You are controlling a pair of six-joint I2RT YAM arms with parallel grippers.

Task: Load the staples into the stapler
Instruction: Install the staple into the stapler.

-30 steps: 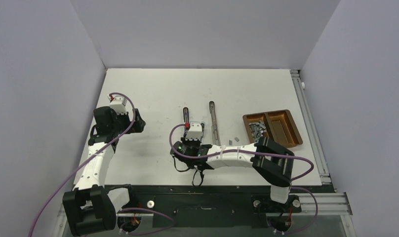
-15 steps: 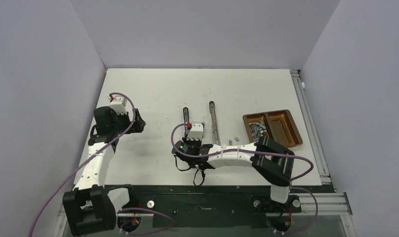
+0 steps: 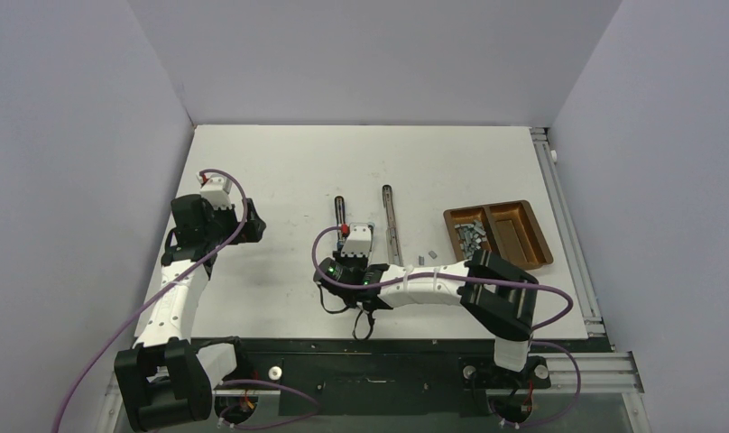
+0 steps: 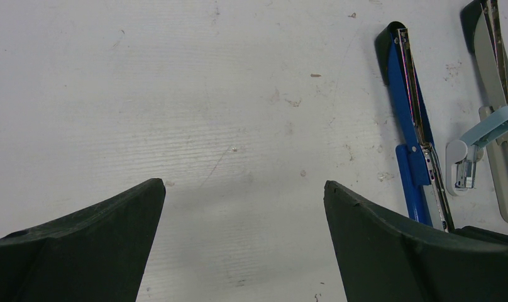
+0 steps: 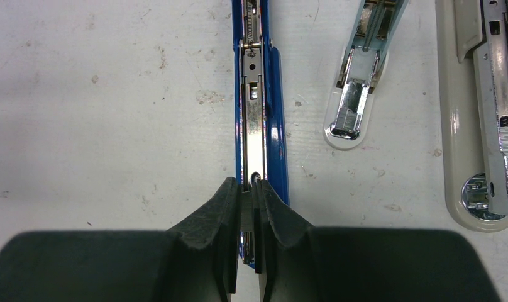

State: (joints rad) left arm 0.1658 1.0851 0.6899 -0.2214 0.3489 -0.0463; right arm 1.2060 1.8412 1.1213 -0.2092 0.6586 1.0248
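Observation:
An opened blue stapler point(image 5: 254, 113) lies flat with its silvery magazine channel facing up; it also shows in the top view point(image 3: 341, 212) and the left wrist view point(image 4: 410, 126). My right gripper point(image 5: 247, 185) is shut on a small grey staple strip point(image 5: 246, 207) and holds it right over the near end of that channel. In the top view the right gripper point(image 3: 345, 245) sits at the stapler's near end. More staples point(image 3: 469, 236) lie in a brown tray. My left gripper point(image 4: 244, 184) is open and empty above bare table, left of the stapler point(image 3: 253, 225).
An opened beige stapler point(image 5: 484, 126) lies right of the blue one point(image 3: 392, 225). A small pale blue stapler lies between them. The brown two-compartment tray point(image 3: 541, 244) stands at the right. Loose staple strips point(image 3: 430, 255) lie on the table beside it.

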